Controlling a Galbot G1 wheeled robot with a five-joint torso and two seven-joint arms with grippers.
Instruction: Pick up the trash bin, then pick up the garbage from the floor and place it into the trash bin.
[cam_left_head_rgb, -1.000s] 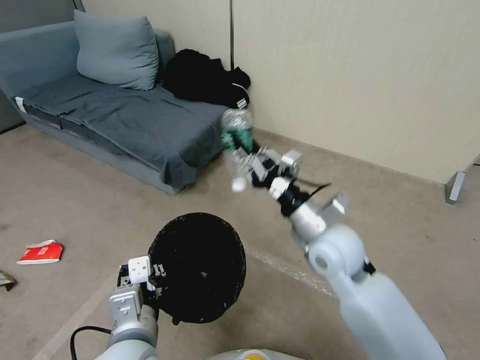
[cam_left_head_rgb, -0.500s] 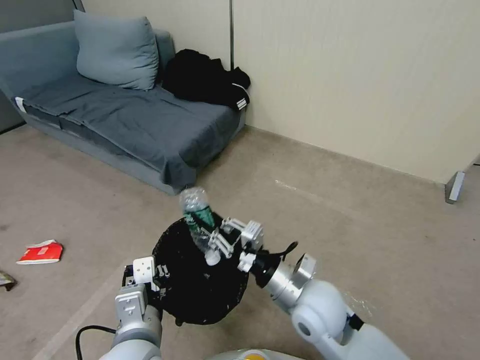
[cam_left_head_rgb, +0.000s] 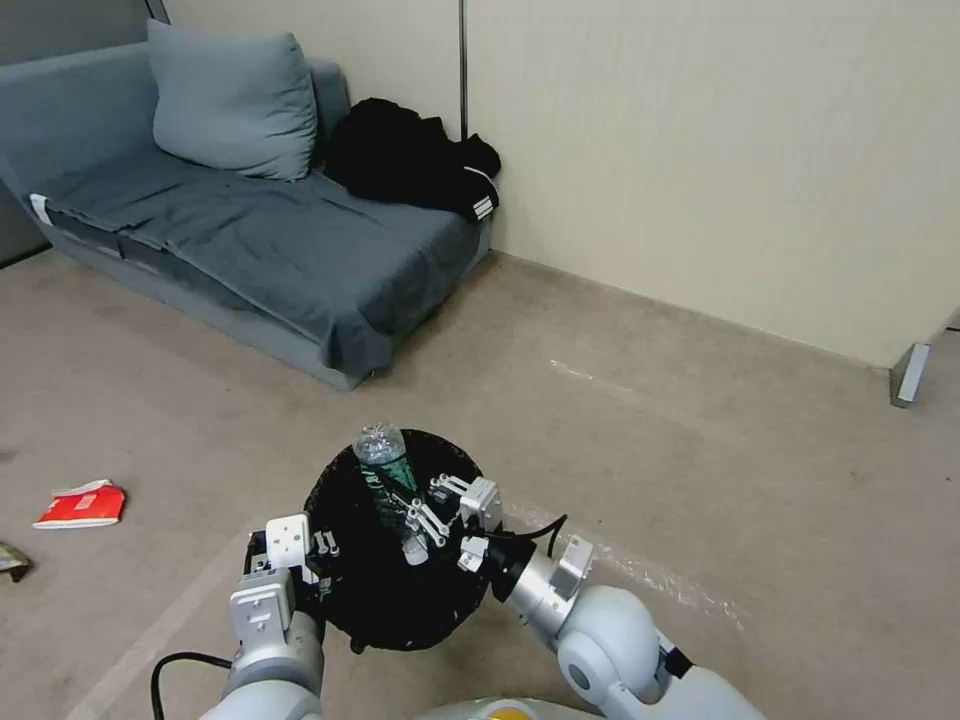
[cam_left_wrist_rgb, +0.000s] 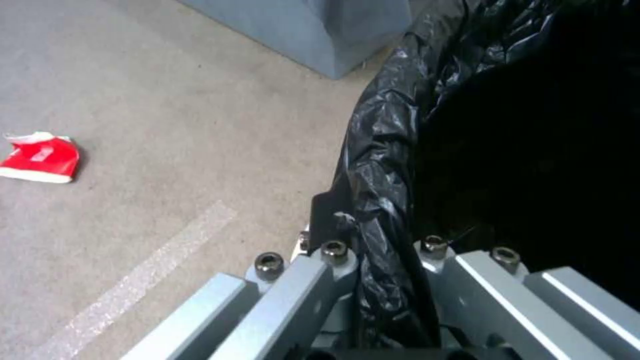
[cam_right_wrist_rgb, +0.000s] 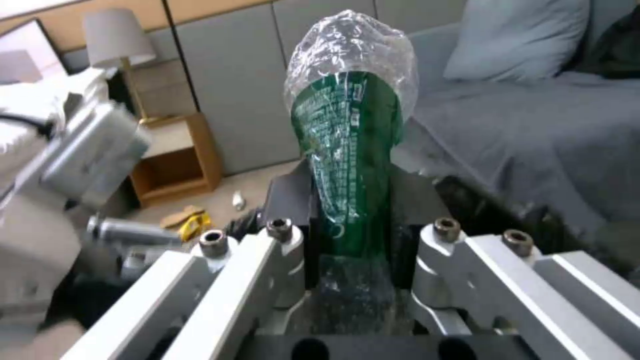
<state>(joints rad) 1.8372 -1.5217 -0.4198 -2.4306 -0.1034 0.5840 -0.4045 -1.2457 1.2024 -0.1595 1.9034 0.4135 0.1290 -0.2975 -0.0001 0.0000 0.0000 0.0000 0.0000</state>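
The trash bin (cam_left_head_rgb: 350, 585), with its black bag liner (cam_left_wrist_rgb: 380, 150) folded over the rim, is held off the floor by my left gripper (cam_left_head_rgb: 312, 560), which is shut on the left rim (cam_left_wrist_rgb: 383, 240). My right gripper (cam_left_head_rgb: 408, 508) is shut on a crushed clear plastic bottle (cam_left_head_rgb: 385, 468) with a green label (cam_right_wrist_rgb: 348, 145). It holds the bottle tilted over the bin's mouth, cap end down. A flattened red-and-white carton (cam_left_head_rgb: 82, 503) (cam_left_wrist_rgb: 39, 159) lies on the floor to the left. A dark wrapper (cam_left_head_rgb: 12, 560) pokes in at the left edge.
A grey sofa (cam_left_head_rgb: 250, 230) with a cushion and black clothing (cam_left_head_rgb: 410, 155) stands ahead on the left, against the beige wall. The right wrist view shows a wooden side table (cam_right_wrist_rgb: 175, 165), a lamp (cam_right_wrist_rgb: 115, 31), and a yellow wrapper (cam_right_wrist_rgb: 195, 223) on the floor. Open carpet lies to the right.
My right arm has swung the bottle down and back, from in front of the sofa's corner to over the bin's opening. The left gripper and bin have barely moved.
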